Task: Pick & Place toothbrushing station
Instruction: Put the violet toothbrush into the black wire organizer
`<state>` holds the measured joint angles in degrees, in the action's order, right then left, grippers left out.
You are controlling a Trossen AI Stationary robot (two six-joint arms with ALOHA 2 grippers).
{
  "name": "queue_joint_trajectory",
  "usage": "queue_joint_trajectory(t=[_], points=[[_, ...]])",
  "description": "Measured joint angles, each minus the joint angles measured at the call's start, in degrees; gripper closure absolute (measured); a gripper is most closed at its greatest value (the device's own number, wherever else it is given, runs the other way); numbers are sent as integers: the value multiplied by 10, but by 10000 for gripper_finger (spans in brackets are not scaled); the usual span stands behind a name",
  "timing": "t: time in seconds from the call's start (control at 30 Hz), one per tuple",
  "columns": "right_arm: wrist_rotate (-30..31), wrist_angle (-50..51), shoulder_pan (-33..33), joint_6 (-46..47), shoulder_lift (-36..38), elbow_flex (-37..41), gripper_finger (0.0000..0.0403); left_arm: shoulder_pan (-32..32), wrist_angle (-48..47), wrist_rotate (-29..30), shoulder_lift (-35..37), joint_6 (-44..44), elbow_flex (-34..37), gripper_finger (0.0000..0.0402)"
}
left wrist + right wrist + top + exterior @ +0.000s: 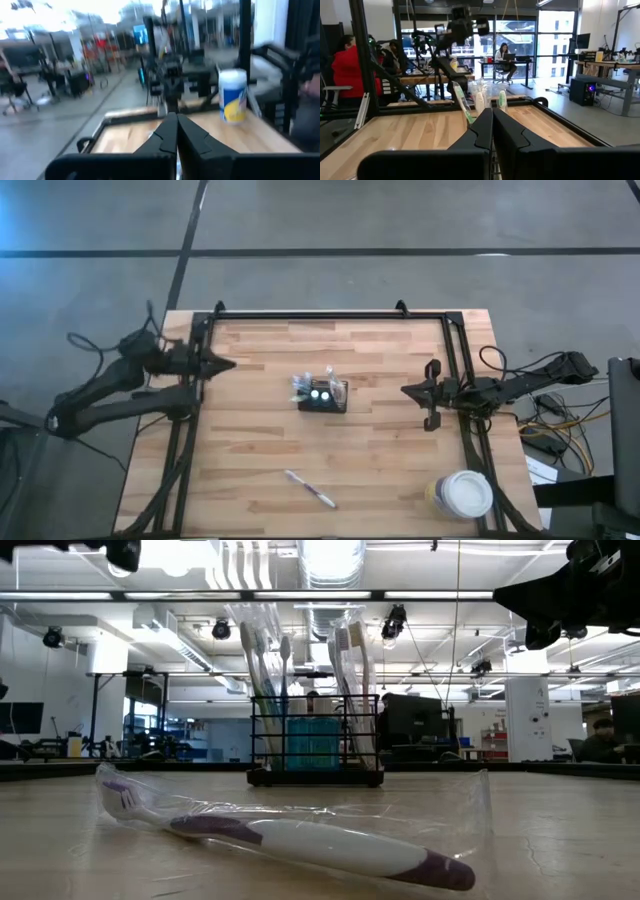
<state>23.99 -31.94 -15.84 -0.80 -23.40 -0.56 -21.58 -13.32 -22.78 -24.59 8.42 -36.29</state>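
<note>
The toothbrushing station [322,396] is a small black wire-mesh caddy that stands on its base at the middle of the table. It holds several wrapped toothbrushes upright and a teal cup [315,745]. My left gripper [228,364] is shut and empty at the table's left edge, raised, pointing at the right edge. My right gripper [406,390] is shut and empty to the right of the caddy, raised, pointing at it. In the right wrist view the brushes [480,100] show above the shut fingertips [492,112]. In the left wrist view the fingertips [176,120] are closed.
A wrapped white and purple toothbrush [310,488] lies flat near the front edge and shows close up in the low view [300,840]. A round white-lidded tub [462,494] stands at the front right corner. A black frame [330,316] runs along the table's far and side edges.
</note>
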Motion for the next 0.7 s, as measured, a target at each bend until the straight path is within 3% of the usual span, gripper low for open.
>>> queue_joint_trajectory(t=[0.27,0.4,0.7], points=[[1,0,0,6,0,0,394,0,108,12,133,-84,211,398],[1,0,0,6,0,0,394,0,140,63,173,-85,289,399],[2,0,0,5,0,0,394,-1,143,99,214,-29,342,400]])
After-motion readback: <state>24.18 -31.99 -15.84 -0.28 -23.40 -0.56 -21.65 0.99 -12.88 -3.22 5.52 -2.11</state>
